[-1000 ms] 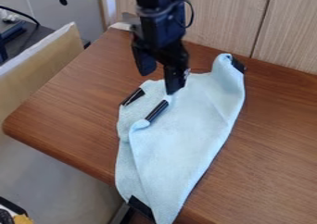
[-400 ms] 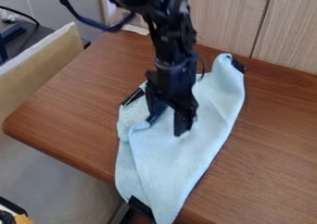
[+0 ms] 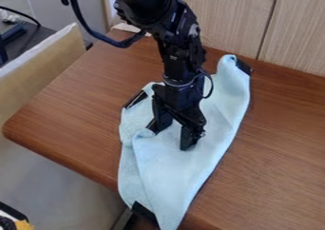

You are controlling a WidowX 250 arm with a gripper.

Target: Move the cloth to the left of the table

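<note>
My gripper (image 3: 169,139) hangs down over the middle of the cloth, with its two fingers spread apart and nothing seen gripped between them. The light blue cloth (image 3: 184,165) lies stretched across the brown wooden table (image 3: 82,110), from near the back wall to the front edge, where its lower end hangs past the edge. It has dark patches at its corners. One finger is by a fold on the cloth's left part, the other over its middle; the arm hides some of the cloth behind. Whether the fingertips touch the cloth I cannot tell.
A wood-panelled wall (image 3: 234,20) stands along the table's back edge. To the left is a tan board (image 3: 44,62), with grey cabinets behind it. Bare tabletop lies on both sides of the cloth.
My gripper has come down and forward, from above the cloth's upper part to its middle, its fingers now visibly apart. The cloth has barely changed.
</note>
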